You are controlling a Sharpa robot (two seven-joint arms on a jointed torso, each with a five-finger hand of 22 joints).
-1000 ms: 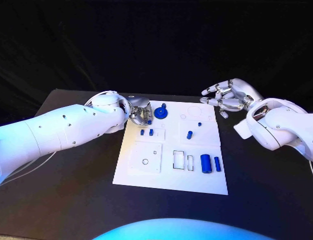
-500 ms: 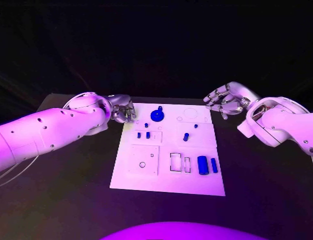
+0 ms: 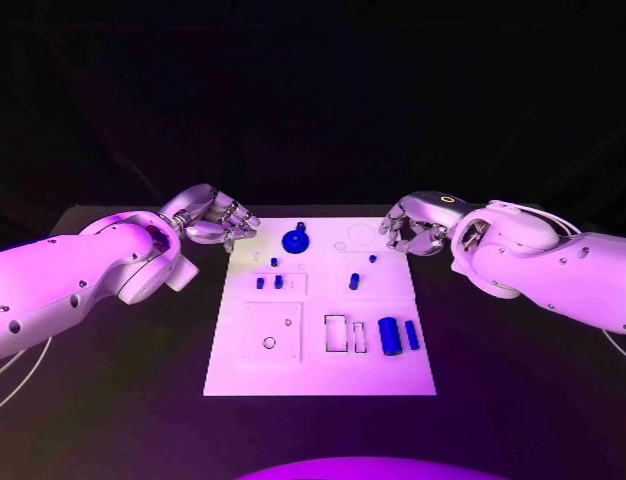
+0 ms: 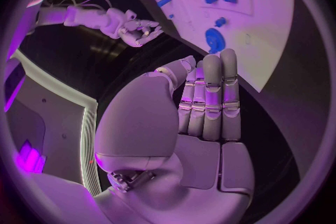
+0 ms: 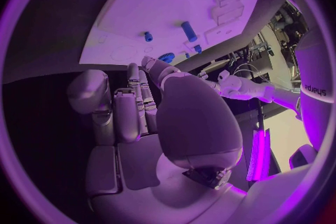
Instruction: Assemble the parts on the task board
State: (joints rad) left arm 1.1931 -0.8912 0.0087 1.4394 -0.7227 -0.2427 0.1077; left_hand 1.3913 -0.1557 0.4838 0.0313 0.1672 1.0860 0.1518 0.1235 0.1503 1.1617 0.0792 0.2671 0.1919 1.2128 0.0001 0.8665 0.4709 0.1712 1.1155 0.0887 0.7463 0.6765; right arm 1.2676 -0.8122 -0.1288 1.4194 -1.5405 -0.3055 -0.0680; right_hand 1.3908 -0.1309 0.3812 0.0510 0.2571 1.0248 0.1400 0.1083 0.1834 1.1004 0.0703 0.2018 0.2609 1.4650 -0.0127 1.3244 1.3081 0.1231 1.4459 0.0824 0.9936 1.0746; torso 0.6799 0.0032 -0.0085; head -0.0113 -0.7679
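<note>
1. Nearest me on the task board [image 3: 320, 370], I read a large blue cylinder [image 3: 388, 335] with a slimmer blue bar [image 3: 413, 335] beside it, both near the board's right edge, next to two outlined rectangular slots.
2. Mid-board sit a pair of small blue blocks [image 3: 266, 283] toward the left edge and a small blue peg [image 3: 354, 282] near the centre line.
3. At the far end stands the round blue knob [image 3: 296, 240], between my two hands.
4. My left hand [image 3: 212, 220] hovers off the board's far left corner; in the left wrist view its fingers [image 4: 210, 95] are straight and pressed together, holding nothing.
5. My right hand [image 3: 417, 228] hangs at the board's far right corner, fingers [image 5: 129, 106] loosely curled with the thumb apart, empty as far as I can judge.
6. Neither hand holds a part, so I judge I'm choosing the next piece. To do it well I'd open the fingers before descending, come straight down on one small part, and keep the other hand off the board so nothing gets nudged.
7. The counter [image 3: 97, 400] is matte black and the board lies flat at its middle; behind the far edge the room is dark.
</note>
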